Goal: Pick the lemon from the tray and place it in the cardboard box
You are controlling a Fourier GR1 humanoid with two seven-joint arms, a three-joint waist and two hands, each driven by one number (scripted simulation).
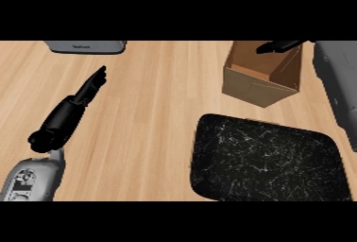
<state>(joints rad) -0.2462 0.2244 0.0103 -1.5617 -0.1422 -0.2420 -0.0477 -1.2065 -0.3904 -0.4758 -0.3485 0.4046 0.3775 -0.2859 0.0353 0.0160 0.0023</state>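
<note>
My right hand hovers over the open cardboard box, whether gripping the unseen lemon I cannot tell, the dark tray lies bare, and my left hand is held above the table.

Kitchen: a wooden counter with a grey appliance at its back edge.

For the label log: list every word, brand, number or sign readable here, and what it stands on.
Grey appliance at the counter's far edge: a short dark marking on its front, too blurred to read.
Cardboard box: no print visible.
Black tray: only pale scratches, no text.
Nothing else carries writing.
</note>
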